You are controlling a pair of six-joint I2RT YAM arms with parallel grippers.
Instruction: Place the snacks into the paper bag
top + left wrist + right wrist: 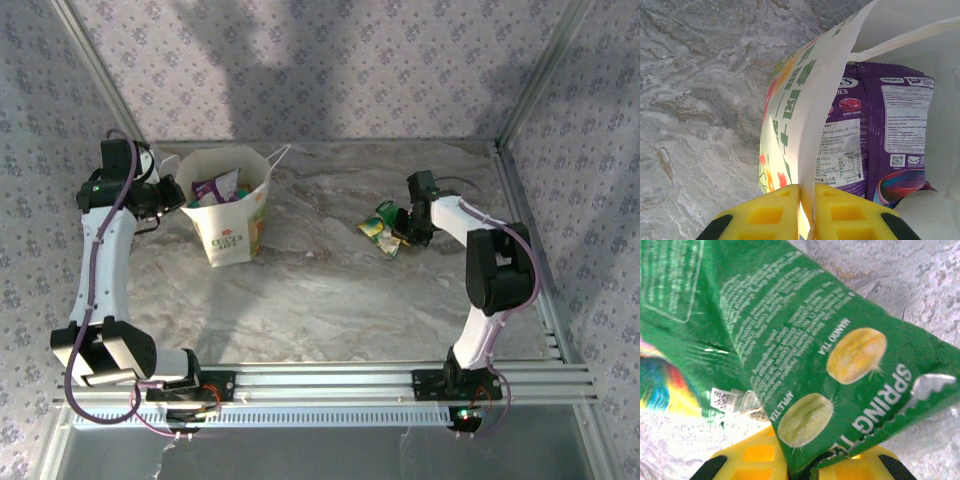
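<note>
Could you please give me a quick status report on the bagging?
Left gripper pinching paper bag rim. Right gripper shut on green packet, right of bag. Purple packet already bagged. Another packet right beside the green one.

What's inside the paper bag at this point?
A purple packet stands inside the paper bag, its printed back facing the left wrist camera. Anything lower down or behind it is covered by the packet and the bag's walls.
</note>
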